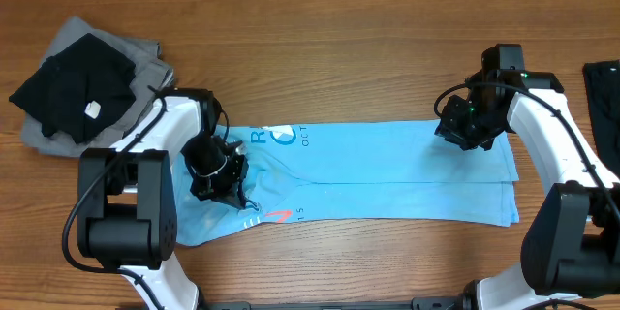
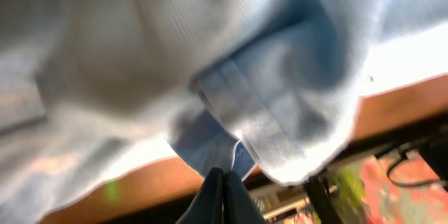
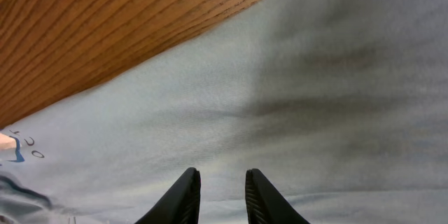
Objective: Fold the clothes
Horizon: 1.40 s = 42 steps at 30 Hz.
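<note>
A light sky-blue T-shirt [image 1: 387,170] lies folded into a long strip across the table, with white and orange-red lettering near its left end. My left gripper [image 1: 225,186] sits on that left end. In the left wrist view its fingers [image 2: 224,185] are pressed together, pinching a fold of the blue cloth [image 2: 210,147], and more shirt fabric [image 2: 140,56] drapes above the camera. My right gripper [image 1: 467,131] is at the strip's upper right edge. Seen from the right wrist, the gripper [image 3: 222,185] stands slightly open over the flat shirt [image 3: 315,98], with nothing between its fingers.
A pile of black and grey clothes [image 1: 82,87] lies at the back left of the wooden table [image 1: 339,48]. Another black garment [image 1: 605,87] shows at the right edge. Bare wood [image 3: 105,21] borders the shirt beside the right gripper.
</note>
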Motion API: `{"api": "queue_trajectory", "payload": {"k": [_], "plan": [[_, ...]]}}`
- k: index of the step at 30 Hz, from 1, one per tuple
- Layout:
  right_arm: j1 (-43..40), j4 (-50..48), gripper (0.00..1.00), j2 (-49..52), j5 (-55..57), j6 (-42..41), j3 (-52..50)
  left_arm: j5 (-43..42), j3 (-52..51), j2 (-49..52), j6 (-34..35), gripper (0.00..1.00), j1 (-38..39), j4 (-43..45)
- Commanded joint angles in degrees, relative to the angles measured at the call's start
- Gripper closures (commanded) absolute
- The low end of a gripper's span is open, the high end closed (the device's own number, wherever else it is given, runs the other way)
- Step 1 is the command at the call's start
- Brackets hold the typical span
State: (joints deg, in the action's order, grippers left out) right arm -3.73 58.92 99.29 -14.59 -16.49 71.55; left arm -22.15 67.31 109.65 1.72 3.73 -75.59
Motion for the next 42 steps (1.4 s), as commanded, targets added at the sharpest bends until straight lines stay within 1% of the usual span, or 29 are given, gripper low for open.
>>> {"api": "queue_trajectory", "payload": {"k": [1,5,7,9,11,14,16,22,23,24,25,27,29,31,33,35,37,38,42], "plan": [[-0.17,-0.24,0.75,-0.09,0.46,-0.26,-0.07,-1.01,3.34,-0.26,-3.10,0.96,-0.50,-2.21],[-0.17,-0.22,0.75,-0.09,0.48,-0.26,-0.07,6.27,5.99,-0.26,-2.56,0.96,-0.90,-6.88],[-0.17,-0.24,0.75,-0.09,0.68,-0.26,-0.07,11.06,7.17,-0.28,-0.70,0.96,-1.40,-9.40],[-0.17,-0.24,0.75,-0.09,1.07,-0.26,-0.07,13.75,7.78,-0.28,0.68,0.96,-2.01,-10.49],[-0.17,-0.22,0.75,-0.09,1.11,-0.26,-0.07,15.52,8.20,-0.33,1.79,0.95,-3.10,-10.99],[-0.17,-0.11,0.75,-0.09,1.09,-0.26,-0.07,15.89,8.22,-0.37,2.21,0.96,-4.90,-11.13],[-0.17,0.09,0.74,-0.09,1.09,-0.22,-0.07,18.40,8.22,-0.37,3.82,0.95,-5.95,-11.45],[-0.17,0.11,0.74,-0.09,1.09,-0.04,-0.07,21.59,8.22,-0.37,4.79,0.96,-6.43,-11.39],[-0.17,0.07,0.74,-0.09,1.09,-0.04,-0.07,21.51,8.22,-0.37,4.76,0.91,-6.43,-11.37],[-0.17,0.00,0.74,-0.09,1.09,-0.04,-0.07,21.51,8.22,-0.37,4.76,0.77,-6.43,-11.37],[-0.17,-0.04,0.74,-0.09,1.09,-0.04,-0.07,21.53,8.22,-0.37,4.72,0.76,-6.43,-11.39],[-0.17,-0.07,0.73,-0.09,1.09,-0.04,-0.07,21.77,8.28,-0.37,4.70,0.76,-6.43,-11.32],[-0.17,-0.07,0.73,-0.09,1.11,-0.04,-0.07,22.23,8.83,-0.39,4.74,0.80,-6.43,-11.15],[-0.17,-0.09,0.73,-0.09,1.11,-0.04,-0.07,21.35,10.25,-0.44,4.70,0.80,-6.40,-10.91],[-0.17,-0.24,0.73,-0.09,1.11,-0.04,-0.07,16.72,11.69,-0.76,2.27,0.80,-5.73,-9.94],[-0.17,-0.39,0.73,-0.09,1.09,-0.07,-0.07,9.99,12.68,-1.09,-2.56,0.77,-4.04,-8.37],[-0.17,-0.52,0.72,-0.09,1.11,-0.07,-0.07,4.48,12.87,-1.25,-6.80,0.74,-1.09,-5.62],[-0.17,-0.52,0.72,-0.09,1.09,-0.07,-0.07,3.48,12.79,-1.25,-8.09,0.73,0.70,-4.37],[-0.17,-0.04,0.71,-0.09,1.09,-0.07,-0.07,4.52,11.52,-1.20,-9.73,0.65,9.92,1.38]]}}
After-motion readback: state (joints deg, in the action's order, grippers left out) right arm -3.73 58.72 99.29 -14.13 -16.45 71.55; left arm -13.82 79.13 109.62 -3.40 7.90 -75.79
